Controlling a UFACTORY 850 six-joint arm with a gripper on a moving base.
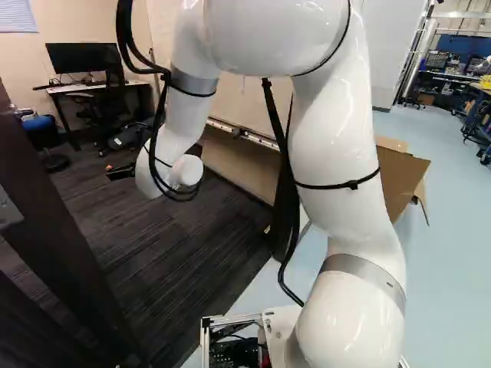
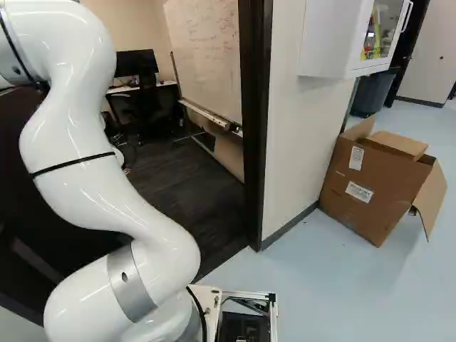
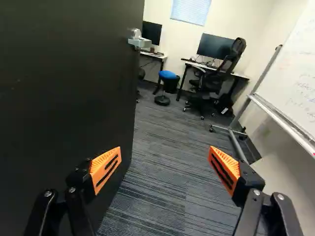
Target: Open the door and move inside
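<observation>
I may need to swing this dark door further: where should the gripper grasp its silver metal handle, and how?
Probably the bar of the silver metal handle, from the near face of the dark door, one finger above, one below: the bar stands out by the door's free edge and looks roughly level.

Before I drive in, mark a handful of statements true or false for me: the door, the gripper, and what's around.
1. The door stands open. True.
2. The gripper is closed on the door handle. False: its fingers are spread, and the handle is ahead of them, ungripped.
3. The stool has a red seat. False: the seat is blue.
4. A black office chair stands at a desk with a monitor. True.
5. The cardboard box stands on dark carpet. False: it is on the pale floor.
</observation>
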